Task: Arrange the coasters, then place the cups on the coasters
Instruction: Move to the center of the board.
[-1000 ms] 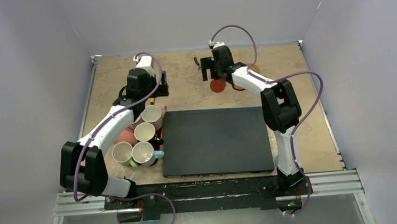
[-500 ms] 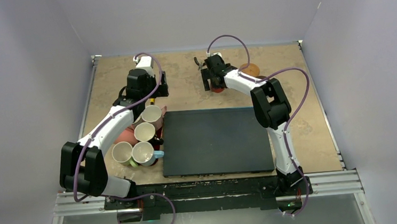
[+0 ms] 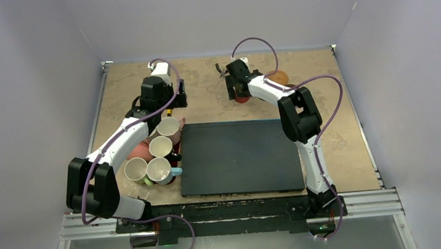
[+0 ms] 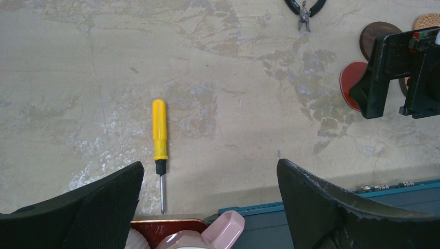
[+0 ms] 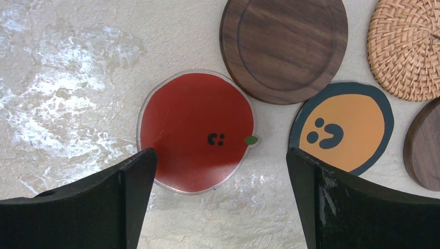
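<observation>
Right gripper (image 5: pixel 220 166): spread wide, gripping nothing
Red coaster (image 5: pixel 196 132): flat on the table (image 5: pixel 62 78), between the fingers (image 5: pixel 93 207), lower-left edge hidden by one
Left gripper (image 4: pixel 209 166): spread wide, empty

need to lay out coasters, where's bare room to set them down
The mat is bare. Bare table between the screwdriver and the red coaster, and right of the mat. Crowded: cups at the mat's left edge, coasters below the right gripper.
</observation>
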`<state>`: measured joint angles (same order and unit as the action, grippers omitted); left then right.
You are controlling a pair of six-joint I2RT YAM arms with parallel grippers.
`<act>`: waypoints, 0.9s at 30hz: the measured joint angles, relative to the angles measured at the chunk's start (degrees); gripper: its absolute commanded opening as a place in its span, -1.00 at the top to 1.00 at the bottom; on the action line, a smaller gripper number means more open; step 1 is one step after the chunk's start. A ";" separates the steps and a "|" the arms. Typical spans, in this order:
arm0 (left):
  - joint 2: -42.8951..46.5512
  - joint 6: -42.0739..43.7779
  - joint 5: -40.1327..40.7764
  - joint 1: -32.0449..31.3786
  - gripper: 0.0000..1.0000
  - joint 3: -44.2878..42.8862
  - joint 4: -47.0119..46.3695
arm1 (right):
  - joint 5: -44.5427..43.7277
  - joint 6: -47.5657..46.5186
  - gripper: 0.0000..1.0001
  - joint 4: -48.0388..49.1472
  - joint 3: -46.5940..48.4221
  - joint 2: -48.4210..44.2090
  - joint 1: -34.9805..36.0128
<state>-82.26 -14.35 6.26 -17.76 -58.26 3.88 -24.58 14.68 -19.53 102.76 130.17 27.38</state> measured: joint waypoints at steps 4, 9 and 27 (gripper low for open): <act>0.00 0.00 0.00 0.00 -0.88 0.00 -0.02 | -0.48 0.74 -0.95 -0.63 0.09 0.00 0.00; 0.00 0.00 -0.02 0.00 -0.88 0.00 0.00 | -0.28 0.85 -0.95 0.11 -0.20 -0.04 0.00; 0.00 -0.02 0.00 0.00 -0.88 0.00 -0.02 | -0.39 -2.25 -0.95 1.11 -0.87 -0.44 3.21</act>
<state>-82.26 -14.37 6.26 -17.76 -58.26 3.86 -24.97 12.43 -18.41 101.89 129.73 30.59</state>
